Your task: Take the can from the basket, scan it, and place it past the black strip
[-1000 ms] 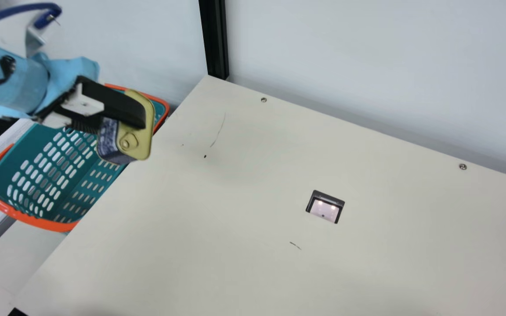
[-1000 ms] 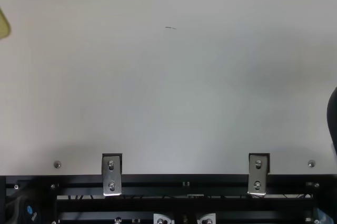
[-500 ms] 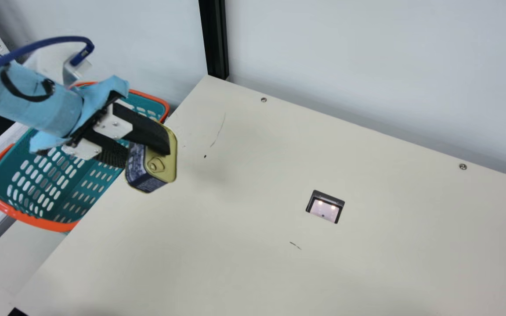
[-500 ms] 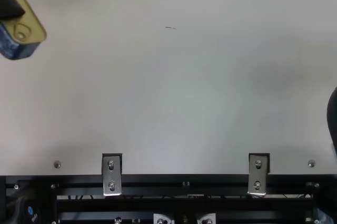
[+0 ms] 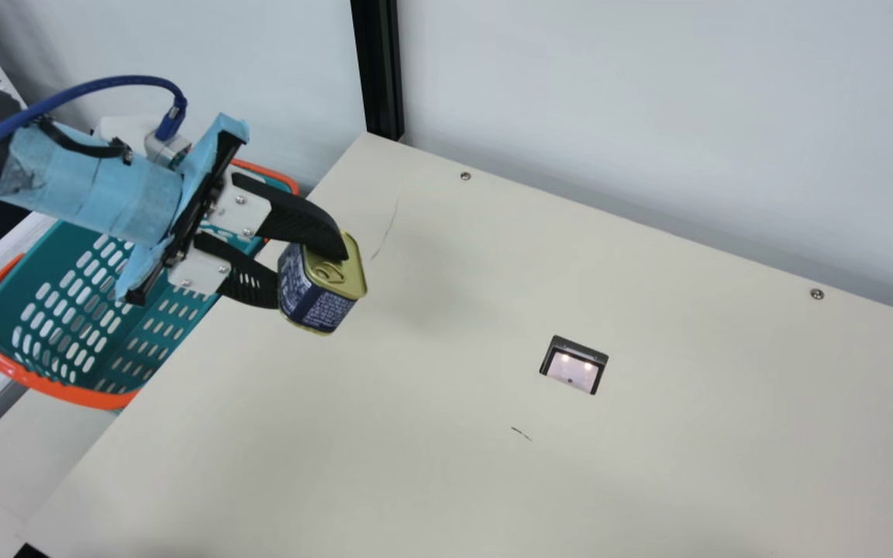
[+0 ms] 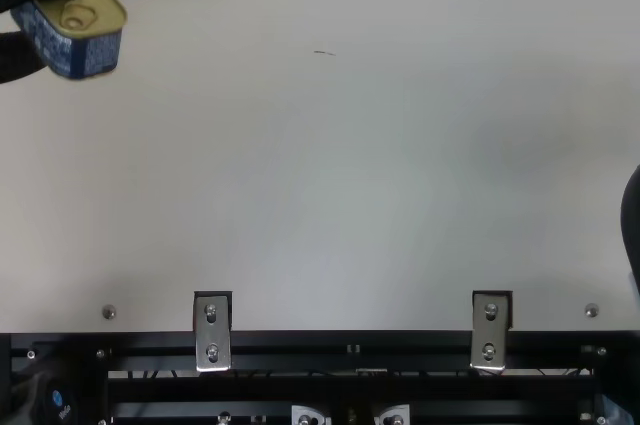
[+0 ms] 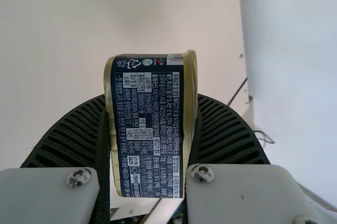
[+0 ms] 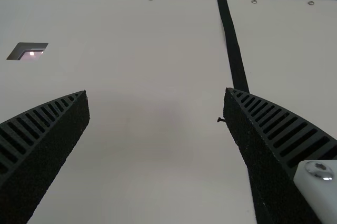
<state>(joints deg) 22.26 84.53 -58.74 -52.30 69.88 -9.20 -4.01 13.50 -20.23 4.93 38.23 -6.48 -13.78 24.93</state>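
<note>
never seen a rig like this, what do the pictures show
This is a two-armed robot at a cream table. The main view comes from a camera looking over the table, the top view from a fixed camera above, and the wrist views from one camera on each arm. The left gripper holds a can above the table; a basket is beside the table. The right gripper is open. A small lit window, probably the scanner, is set into the table, while a black strip lies on the surface.
</note>
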